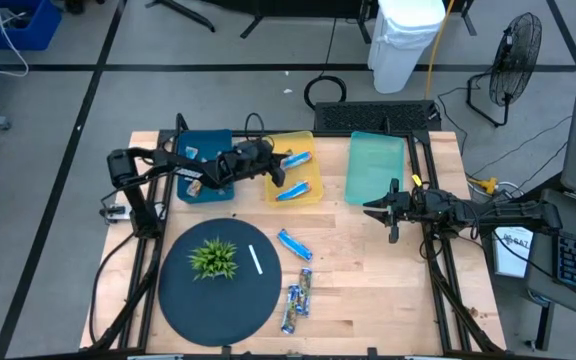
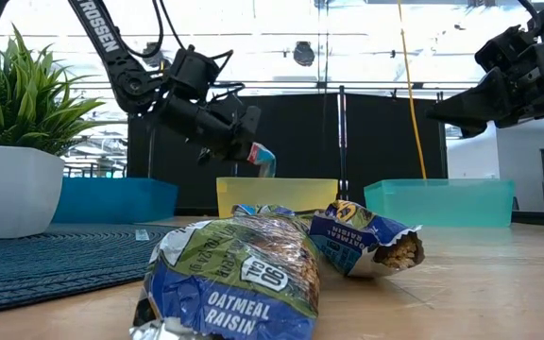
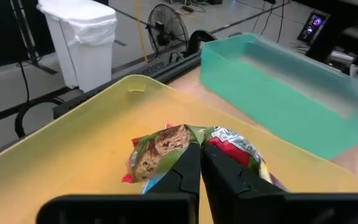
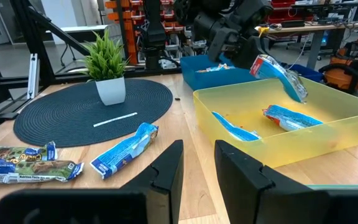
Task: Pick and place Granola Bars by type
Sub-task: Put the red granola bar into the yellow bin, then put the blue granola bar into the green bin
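A light wooden table [image 1: 368, 260] is standing on a grey workshop floor, with three bins lined up along its far edge and a round dark mat [image 1: 183, 290] at its near left corner. The left gripper [image 1: 273, 172] is hanging over the yellow bin [image 1: 313, 190], the middle one, its fingers pinched shut on a granola bar [image 4: 279, 73] in a shiny light blue and white wrapper with a touch of red at one end; the bar is dangling above the bin, not yet released. Two bars [image 4: 291, 117] of the same blue kind are already lying inside that bin, and something small is showing in the blue bin [image 1: 193, 192] at the far left, though I cannot tell what. The green bin [image 1: 373, 175] on the right is showing nothing inside. Left to sort, as far as I can judge: one blue bar [image 1: 294, 244] lying near the middle of the table, and a small cluster of oatmeal raisin bars [image 1: 298, 298] in green and blue wrappers near the front edge, just beside the mat. The right gripper [image 1: 388, 212] is waiting above the table in front of the green bin, fingers parted a little and holding nothing. A potted plant [image 1: 213, 258] and a white stick [image 1: 255, 260] are sitting on the mat.
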Controlling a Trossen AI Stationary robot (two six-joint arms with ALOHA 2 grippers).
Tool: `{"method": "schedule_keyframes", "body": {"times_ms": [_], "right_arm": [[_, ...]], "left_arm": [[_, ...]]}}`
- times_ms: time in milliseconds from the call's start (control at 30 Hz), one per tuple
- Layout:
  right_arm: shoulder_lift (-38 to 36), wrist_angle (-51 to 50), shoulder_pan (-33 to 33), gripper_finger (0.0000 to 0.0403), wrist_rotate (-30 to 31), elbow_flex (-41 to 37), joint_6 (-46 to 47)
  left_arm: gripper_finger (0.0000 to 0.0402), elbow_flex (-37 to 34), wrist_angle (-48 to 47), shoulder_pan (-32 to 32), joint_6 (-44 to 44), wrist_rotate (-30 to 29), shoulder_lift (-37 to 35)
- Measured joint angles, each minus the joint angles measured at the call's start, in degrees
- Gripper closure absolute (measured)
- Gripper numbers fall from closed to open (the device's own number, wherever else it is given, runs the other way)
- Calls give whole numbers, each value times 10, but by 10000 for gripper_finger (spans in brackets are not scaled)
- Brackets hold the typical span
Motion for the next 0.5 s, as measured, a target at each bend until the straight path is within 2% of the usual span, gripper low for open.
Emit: {"method": "schedule_keyframes", "body": {"times_ms": [167,367,500], "right_arm": [[0,0,0,319,0,0,0],[0,0,0,318,0,0,0],[0,0,0,319,0,0,0]], "left_arm": [[352,0,-1,0,-2,-3,0],[300,0,0,-1,-18,-16,0],[265,0,2,-3,-33,28,-3]]}}
